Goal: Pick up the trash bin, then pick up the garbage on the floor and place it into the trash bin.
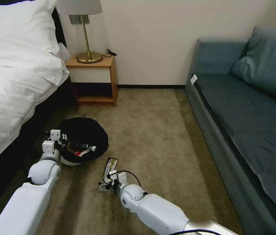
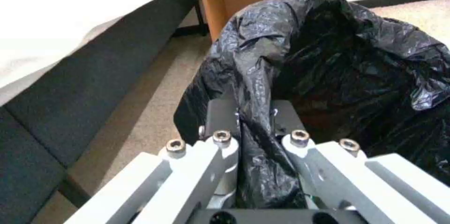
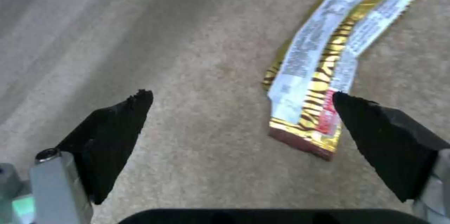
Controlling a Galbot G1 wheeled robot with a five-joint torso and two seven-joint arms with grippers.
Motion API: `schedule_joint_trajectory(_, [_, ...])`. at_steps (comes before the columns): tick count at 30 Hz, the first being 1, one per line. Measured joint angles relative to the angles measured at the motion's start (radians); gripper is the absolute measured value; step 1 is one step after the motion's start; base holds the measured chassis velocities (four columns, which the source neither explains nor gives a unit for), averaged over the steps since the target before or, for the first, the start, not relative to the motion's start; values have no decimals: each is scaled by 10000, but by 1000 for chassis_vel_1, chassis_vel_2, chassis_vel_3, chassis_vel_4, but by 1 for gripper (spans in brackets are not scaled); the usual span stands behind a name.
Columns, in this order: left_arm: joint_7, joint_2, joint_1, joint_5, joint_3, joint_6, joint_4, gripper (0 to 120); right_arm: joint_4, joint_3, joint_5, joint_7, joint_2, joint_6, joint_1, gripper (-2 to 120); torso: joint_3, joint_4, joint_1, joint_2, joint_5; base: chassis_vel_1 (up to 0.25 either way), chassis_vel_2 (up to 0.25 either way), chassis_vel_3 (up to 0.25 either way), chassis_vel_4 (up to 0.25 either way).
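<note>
Beige carpet (image 1: 157,130) was seen across the bedroom floor, between a white-sheeted bed (image 1: 10,85) and a blue-grey sofa (image 1: 252,107).

Nearest, the right gripper (image 3: 241,102) was held low over the carpet, fingers spread wide and gripping nothing. The dark-and-gold flat wrapper (image 3: 323,62) lay flat just ahead; one fingertip (image 3: 356,111) overlapped its near corner, contact could not be told. Its long axis ran away from the gripper, toward the far wall, and its far end was cut off in the right wrist view.

Beside it, the left gripper (image 2: 255,120) was clamped on the black liner at the left rim of the trash bin (image 1: 83,138). The bin's white body was mostly hidden by the liner. Inside, a small clear bottle (image 1: 89,148) and a red-and-white scrap (image 1: 78,152) were partly made out; other contents were too dark to tell.

Farther back, a wooden nightstand (image 1: 95,81) with a brass lamp (image 1: 87,49) stood against the wall.
</note>
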State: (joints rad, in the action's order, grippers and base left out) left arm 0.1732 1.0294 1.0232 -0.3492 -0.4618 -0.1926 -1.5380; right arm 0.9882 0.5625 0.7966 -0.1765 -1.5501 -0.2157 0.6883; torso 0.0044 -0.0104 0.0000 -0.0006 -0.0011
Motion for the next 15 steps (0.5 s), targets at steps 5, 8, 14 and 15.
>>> schedule_joint_trajectory(5, [9, -46, -27, -49, 0, 0, -15, 5, -421, 37, -150, 380, -254, 252, -132, 98, 0, 1, 0, 0, 0, 0, 0, 0, 0])
schedule_joint_trajectory(8, [35, 6, -51, -79, 49, 1, -57, 5, -1289, -31, -469, 963, -549, 621, -378, 98, 0, 0, 0, 0, 2, 0, 0, 0, 0])
schedule_joint_trajectory(14, [44, 69, -88, -80, 54, 1, -52, 5, -2073, -128, -716, 1463, -595, 889, -540, 98, 1, -2, 0, 0, 1, 0, 0, 0, 0])
schedule_joint_trajectory(15, [44, 84, -94, -82, 54, 1, -44, 5, -2253, -162, -770, 1597, -596, 943, -582, 98, 1, -1, 1, -1, 2, 0, 0, 0, 0])
